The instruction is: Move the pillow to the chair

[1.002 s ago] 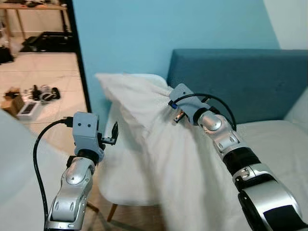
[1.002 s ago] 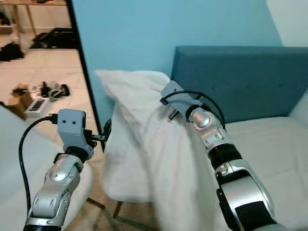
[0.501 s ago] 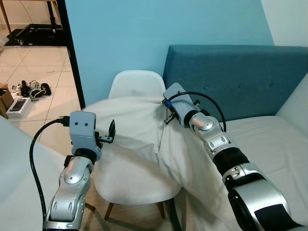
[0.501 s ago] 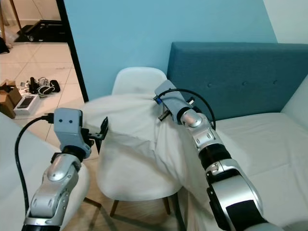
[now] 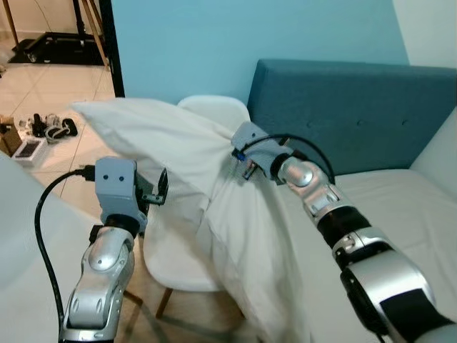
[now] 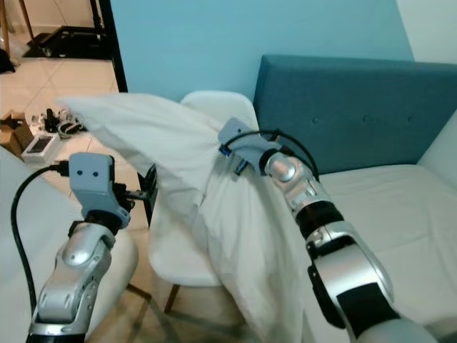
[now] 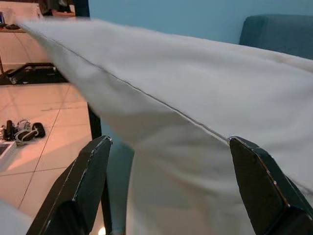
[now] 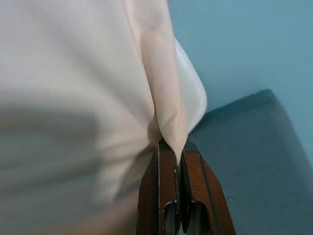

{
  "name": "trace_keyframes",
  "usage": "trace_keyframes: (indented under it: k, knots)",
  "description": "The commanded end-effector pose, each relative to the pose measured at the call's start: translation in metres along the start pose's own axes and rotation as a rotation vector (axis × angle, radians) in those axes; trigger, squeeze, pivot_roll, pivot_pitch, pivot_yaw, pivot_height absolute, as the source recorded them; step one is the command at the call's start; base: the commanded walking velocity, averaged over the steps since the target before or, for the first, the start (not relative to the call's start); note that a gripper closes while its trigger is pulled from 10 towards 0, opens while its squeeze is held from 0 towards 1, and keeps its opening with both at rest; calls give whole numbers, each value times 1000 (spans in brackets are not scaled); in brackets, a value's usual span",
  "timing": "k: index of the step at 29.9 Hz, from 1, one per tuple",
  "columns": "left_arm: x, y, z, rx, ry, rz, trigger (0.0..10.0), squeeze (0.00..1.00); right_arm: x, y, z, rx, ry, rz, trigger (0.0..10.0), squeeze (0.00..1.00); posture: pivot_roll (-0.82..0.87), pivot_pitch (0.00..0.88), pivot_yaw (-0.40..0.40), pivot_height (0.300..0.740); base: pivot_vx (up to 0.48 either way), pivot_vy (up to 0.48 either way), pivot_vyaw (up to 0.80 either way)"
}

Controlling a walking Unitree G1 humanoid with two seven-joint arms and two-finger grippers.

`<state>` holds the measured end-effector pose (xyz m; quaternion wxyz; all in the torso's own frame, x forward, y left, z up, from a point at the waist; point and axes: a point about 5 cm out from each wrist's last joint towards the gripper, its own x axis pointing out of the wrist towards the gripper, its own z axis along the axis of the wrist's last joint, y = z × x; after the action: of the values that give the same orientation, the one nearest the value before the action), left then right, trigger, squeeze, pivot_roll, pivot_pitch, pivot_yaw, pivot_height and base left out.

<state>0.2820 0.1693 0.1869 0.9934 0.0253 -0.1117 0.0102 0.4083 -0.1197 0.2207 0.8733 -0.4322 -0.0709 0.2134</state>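
**Inspector:** Head views first. Where is the pillow (image 5: 214,207)?

**Onlooker:** Hanging over the white chair (image 5: 178,264), not resting on it. The right hand (image 5: 239,168) grips a bunched fold high up, so the cloth drapes down past the seat beside the bed (image 5: 421,207). One corner juts out toward the doorway.

**Inspector:** Left hand (image 5: 163,187)?

**Onlooker:** Raised just beside the pillow's underside, probably to guide it over the seat.

**Inspector:** Left wrist view?

**Onlooker:** Its fingers (image 7: 83,181) are spread wide, holding nothing; the pillow spans the gap just beyond them.

**Inspector:** Right wrist view?

**Onlooker:** Fingers (image 8: 166,196) pressed together, pinching a pleat of pillow fabric, which carries the whole weight. The blue headboard (image 8: 244,147) sits behind.
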Motion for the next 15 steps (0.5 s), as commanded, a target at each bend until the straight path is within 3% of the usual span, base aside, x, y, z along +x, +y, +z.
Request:
trace_keyframes:
  k: [1, 6, 8, 11, 15]
  knots:
    - [-1, 0, -1, 3, 16, -2, 10000, 0, 0, -18, 10, -34, -45, -71, 10000, 0, 22, 0, -126, 615, 0, 0, 0]
    - [-2, 0, 3, 3, 13, -1, 10000, 0, 0, -34, 13, -127, -37, -137, 10000, 0, 32, 0, -124, 600, 0, 0, 0]
    - [-3, -1, 6, 3, 9, -3, 10000, 0, 1, -49, 22, -198, -49, -203, 10000, 0, 35, 0, -124, 590, 0, 0, 0]
    - [-3, -1, 7, 3, 8, -4, 10000, 0, 1, -54, 26, -220, -60, -228, 10000, 0, 35, 0, -124, 585, 0, 0, 0]
    - [-4, -3, 12, 0, 3, -10, 10000, 0, 5, -69, 61, -297, -187, -334, 10000, 0, 48, 0, -126, 570, 0, 0, 0]
